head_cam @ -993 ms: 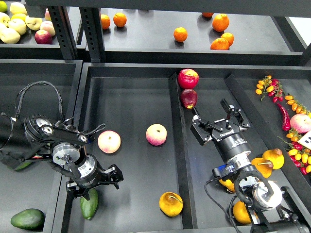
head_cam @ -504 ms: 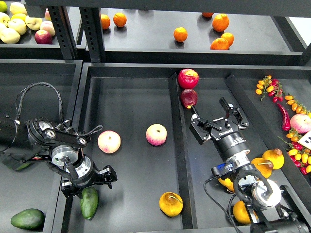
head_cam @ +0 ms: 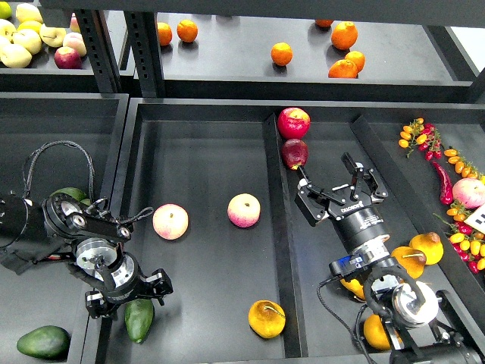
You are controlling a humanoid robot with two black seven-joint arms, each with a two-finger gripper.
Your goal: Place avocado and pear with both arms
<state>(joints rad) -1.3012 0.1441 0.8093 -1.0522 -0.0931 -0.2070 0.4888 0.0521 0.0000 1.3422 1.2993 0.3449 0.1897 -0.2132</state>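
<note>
Motion first: my left arm has slid toward the left and lower edge of the view since a second ago, so its gripper (head_cam: 127, 291) now sits lower, still over the avocado (head_cam: 139, 319). My right arm has barely moved.

My left arm comes in from the left edge, elbow bent, wrist pointing down. Its fingers are spread wide, one tip on either side of the avocado's upper end, holding nothing. My right arm rises from the lower right corner, and its gripper (head_cam: 342, 187) points up and to the left, fingers wide apart and empty, the left fingertip right beside the nearer red apple.

Fruit lies in a black tray (head_cam: 204, 144) with a divider (head_cam: 277, 227). In its left compartment are the avocado near the front left corner, two pink apples (head_cam: 244, 210) in the middle, and the pear (head_cam: 267, 318) near the front, beside the divider. At the divider's far end lie two red apples (head_cam: 293, 122). A second avocado (head_cam: 44, 342) lies in the neighbouring left tray.
</note>
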